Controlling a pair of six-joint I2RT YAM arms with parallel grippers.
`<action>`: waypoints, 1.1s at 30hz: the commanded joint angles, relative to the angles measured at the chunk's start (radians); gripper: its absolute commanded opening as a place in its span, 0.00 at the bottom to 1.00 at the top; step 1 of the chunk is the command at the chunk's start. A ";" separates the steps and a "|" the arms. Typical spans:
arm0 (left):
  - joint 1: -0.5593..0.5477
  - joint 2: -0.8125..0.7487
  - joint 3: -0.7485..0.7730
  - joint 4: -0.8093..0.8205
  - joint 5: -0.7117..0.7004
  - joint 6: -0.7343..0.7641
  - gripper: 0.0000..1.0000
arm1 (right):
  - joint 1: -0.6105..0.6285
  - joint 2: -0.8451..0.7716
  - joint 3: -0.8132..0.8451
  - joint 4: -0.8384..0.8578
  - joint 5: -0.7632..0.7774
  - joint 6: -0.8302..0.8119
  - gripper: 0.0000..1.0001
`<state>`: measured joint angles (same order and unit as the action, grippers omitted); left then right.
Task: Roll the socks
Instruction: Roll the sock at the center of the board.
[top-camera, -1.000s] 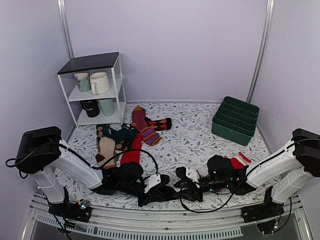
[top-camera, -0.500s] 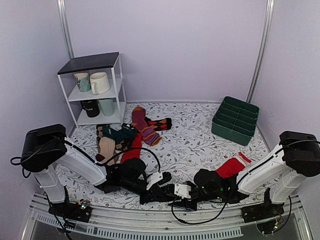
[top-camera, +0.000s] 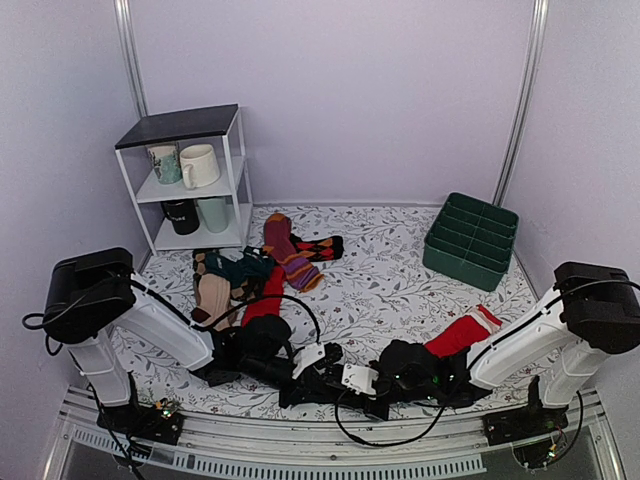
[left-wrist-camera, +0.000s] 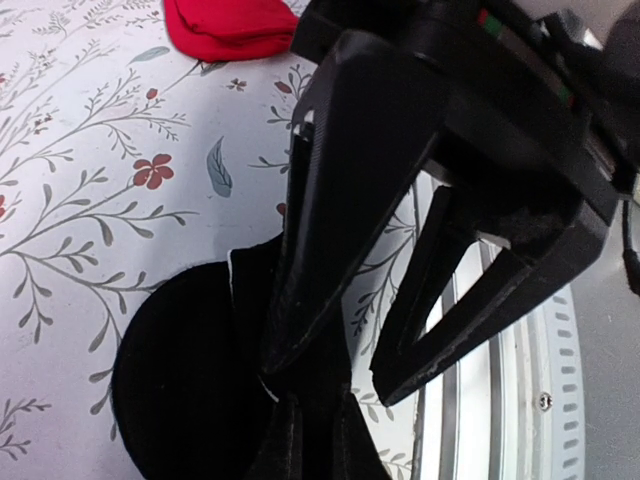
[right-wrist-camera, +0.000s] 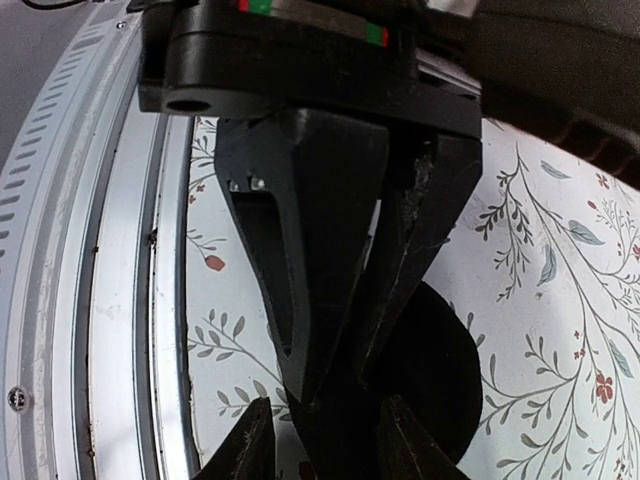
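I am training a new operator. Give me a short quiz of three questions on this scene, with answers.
1. True or false: the left gripper is shut on a black sock.
2. Where does the red sock with a white cuff lie? A) beside the right arm B) in the far left corner C) hanging on the back wall
3. How many mugs stand in the shelf rack?
Key: 1 true; 2 A; 3 four.

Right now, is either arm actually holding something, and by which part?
The left end effector pinches the black socks by an edge; the right end effector stands open around them.
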<state>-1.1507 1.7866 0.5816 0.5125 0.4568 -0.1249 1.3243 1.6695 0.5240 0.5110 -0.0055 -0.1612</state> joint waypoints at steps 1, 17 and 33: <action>-0.001 0.059 -0.051 -0.182 0.007 -0.004 0.00 | 0.021 0.044 -0.005 -0.156 0.070 0.086 0.36; 0.001 0.028 -0.079 -0.176 -0.004 -0.010 0.00 | 0.037 -0.033 -0.069 -0.131 0.165 0.205 0.41; 0.001 0.039 -0.072 -0.174 0.011 0.008 0.00 | 0.019 -0.198 -0.163 0.094 -0.021 -0.027 0.46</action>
<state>-1.1488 1.7786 0.5549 0.5423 0.4622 -0.1230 1.3563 1.4837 0.3660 0.5262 0.0544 -0.1234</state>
